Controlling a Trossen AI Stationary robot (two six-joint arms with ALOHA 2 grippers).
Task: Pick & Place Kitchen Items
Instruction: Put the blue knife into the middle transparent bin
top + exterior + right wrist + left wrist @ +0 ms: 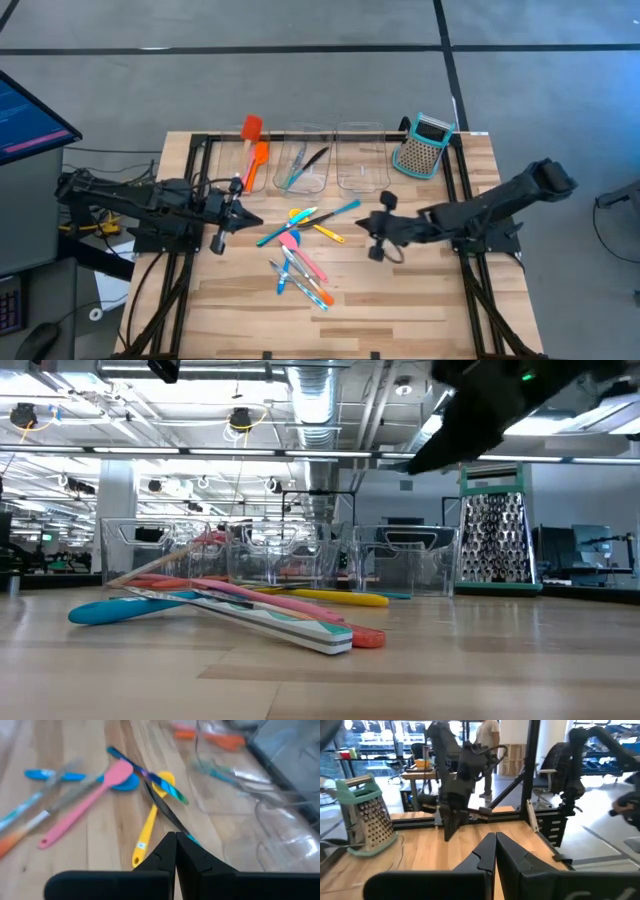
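The left gripper [243, 220] hangs above the left part of the table with its two dark fingers pressed together on nothing; it points toward the loose pile, which suggests a waiting pose rather than a grasp.

Just beyond it stand three clear plastic bins in a row at the far edge. The left bin [247, 176] already holds an orange silicone spatula [257, 162], with a red spatula head [251, 127] resting at its far end. The middle bin [305, 135] holds a teal-handled knife and a slim black piece [316, 158]. The right bin [361, 133] appears empty. The judgement is that sorting is partly done.

The unsorted kitchen items lie crossed on the table centre: a yellow plastic spoon [148, 822], a pink silicone spatula [87, 804], a blue spoon [127, 781] under the pink head, and further teal and orange-tipped utensils [300, 278] nearer the front. Because they overlap, lifting one is likely to disturb its neighbours.

The right gripper [377, 238] hovers just right of this pile, fingers together and empty, aimed at the yellow spoon. A teal-and-grey metal box grater [422, 146] stands upright at the far right corner.

The surface is a light wooden table [420, 300] framed in black rails. Beyond lies an open workshop with ceiling ducts, desks and a standing person [487, 740].
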